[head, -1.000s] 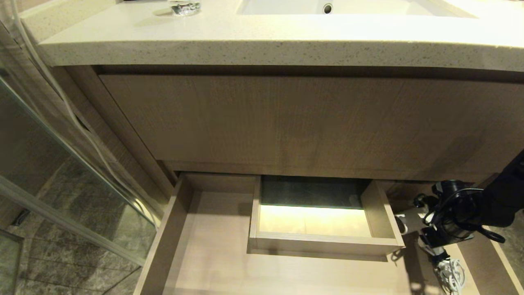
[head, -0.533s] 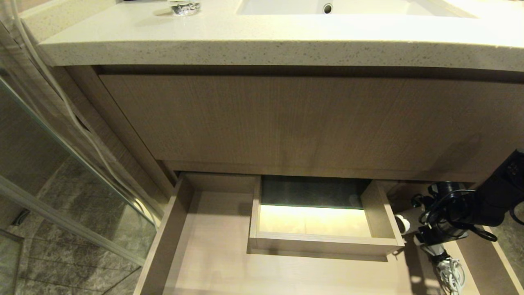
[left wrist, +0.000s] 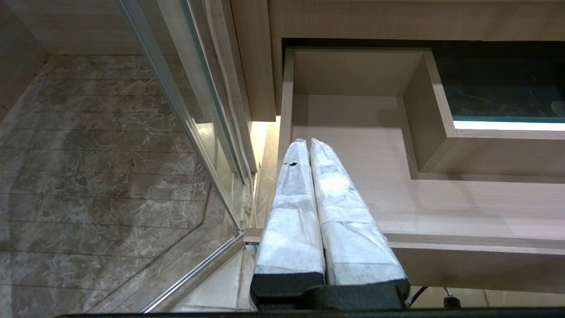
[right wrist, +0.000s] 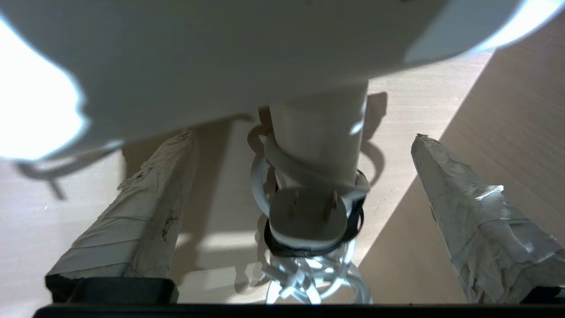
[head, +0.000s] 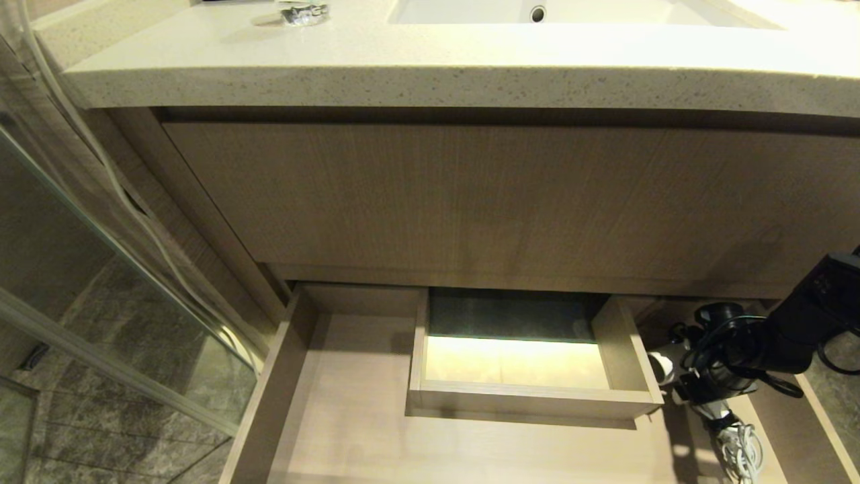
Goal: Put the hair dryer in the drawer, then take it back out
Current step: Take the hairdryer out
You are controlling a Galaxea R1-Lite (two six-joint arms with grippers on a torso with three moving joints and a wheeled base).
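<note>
The drawer (head: 277, 390) stands pulled out under the vanity. The white hair dryer (head: 662, 368) lies on the floor of its right section, its bundled cord (head: 740, 449) toward the front. In the right wrist view the fat barrel (right wrist: 247, 57) fills the frame, with the slim handle (right wrist: 318, 132), the plug (right wrist: 306, 216) and the cord (right wrist: 309, 282) below it. My right gripper (right wrist: 302, 134) is open, one wrapped finger (right wrist: 137, 212) on each side of the handle and apart from it. My left gripper (left wrist: 307, 142) is shut and empty over the drawer's front left corner (left wrist: 287, 132).
A boxed cutout (head: 524, 400) takes up the drawer's middle. Above it is the taller closed wood front (head: 470, 202) and the stone countertop (head: 430, 74) with a basin (head: 537, 12). A glass shower panel (head: 101, 269) and marble floor lie to the left.
My right arm has moved slightly down. The hair dryer lies where it was.
</note>
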